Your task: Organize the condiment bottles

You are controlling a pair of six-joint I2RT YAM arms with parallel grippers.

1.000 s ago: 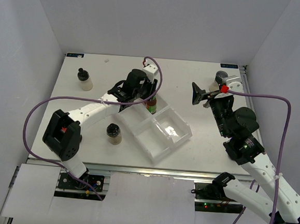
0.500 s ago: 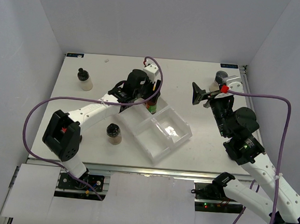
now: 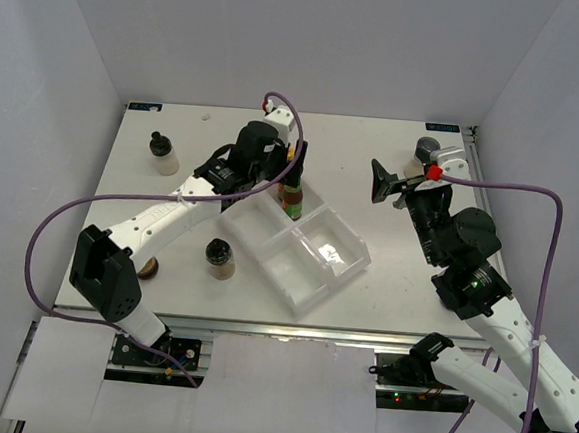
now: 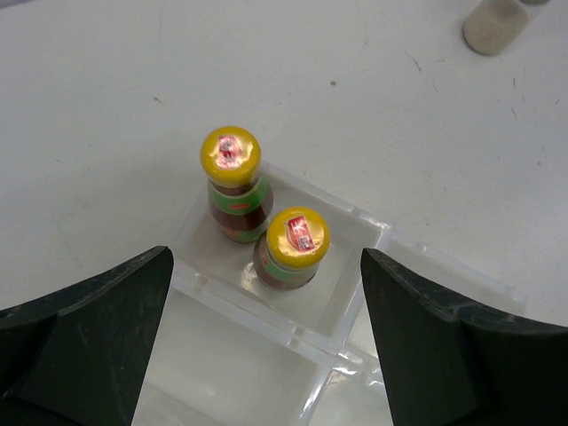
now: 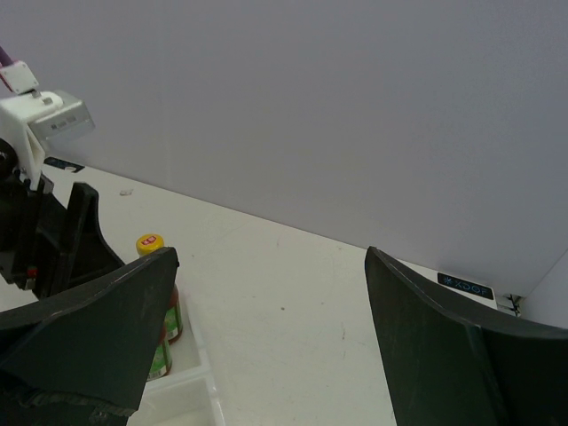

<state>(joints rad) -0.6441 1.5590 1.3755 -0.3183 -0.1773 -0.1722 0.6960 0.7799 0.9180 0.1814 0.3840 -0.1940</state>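
Observation:
Two slim dark condiment bottles with yellow caps (image 4: pixel 232 182) (image 4: pixel 293 248) stand upright side by side in the back compartment of the clear tray (image 3: pixel 310 268). My left gripper (image 4: pixel 266 328) hangs open above them with nothing between its fingers; the top view shows it (image 3: pixel 285 168) just behind the bottles (image 3: pixel 291 195). The right gripper (image 3: pixel 384 182) is open and empty, held in the air right of the tray, and its own view catches one yellow cap (image 5: pixel 151 243). A pale black-capped bottle (image 3: pixel 163 153) stands at the back left and another (image 3: pixel 220 259) left of the tray.
A grey-lidded shaker (image 3: pixel 427 147) stands at the back right, behind the right gripper. A brown jar (image 3: pixel 148 267) shows partly beside the left arm's base. The tray's other three compartments hold nothing. A pale container (image 4: pixel 493 18) is cut off at the top edge of the left wrist view.
My left gripper has opened, let go of the second yellow-capped bottle in the tray and risen back. The left arm's swing uncovered the brown jar. The right arm has not moved.

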